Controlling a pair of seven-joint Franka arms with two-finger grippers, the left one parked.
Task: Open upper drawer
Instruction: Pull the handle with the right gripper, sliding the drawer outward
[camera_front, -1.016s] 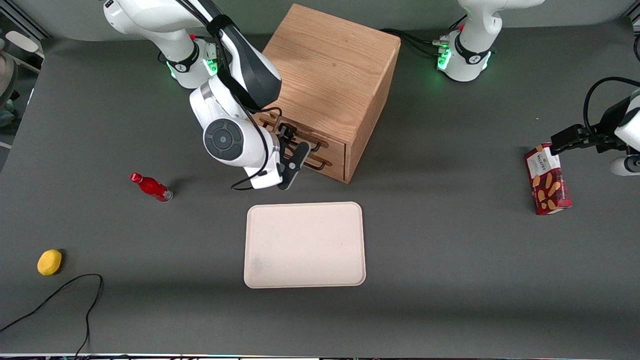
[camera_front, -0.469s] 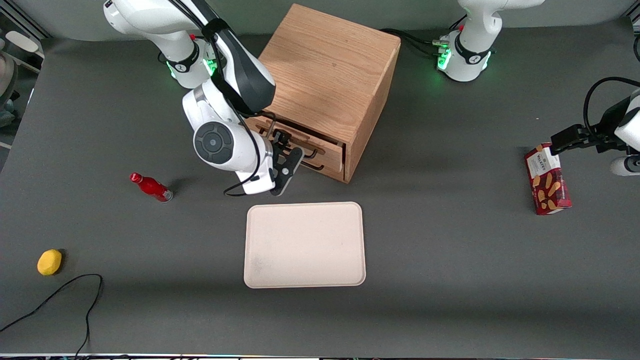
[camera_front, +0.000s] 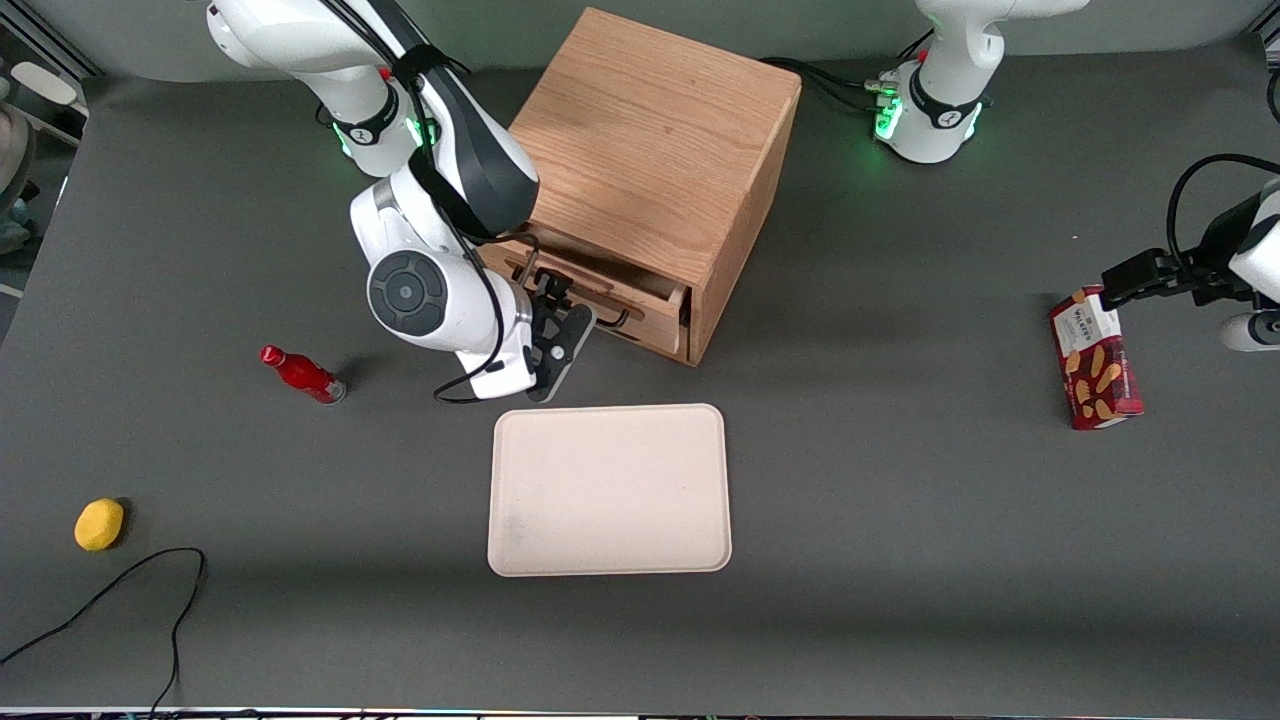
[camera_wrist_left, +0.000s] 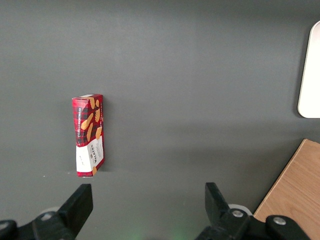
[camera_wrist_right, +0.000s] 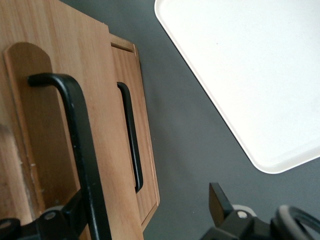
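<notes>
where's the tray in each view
Front view: the tray lies flat on the table, nearer the camera than the cabinet.
Left wrist view: only a rounded edge of it shows; the cabinet corner is in frame too.
Right wrist view: one rounded corner, beside the upper drawer, whose handle the gripper is at.
Shared landmark: the cabinet.

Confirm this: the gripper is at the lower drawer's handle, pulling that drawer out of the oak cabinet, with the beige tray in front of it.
Wrong drawer. The front view shows the gripper at the handle of the upper drawer, which stands partly out of the oak cabinet; the lower drawer sits closed. The beige tray does lie in front of the cabinet.
</notes>
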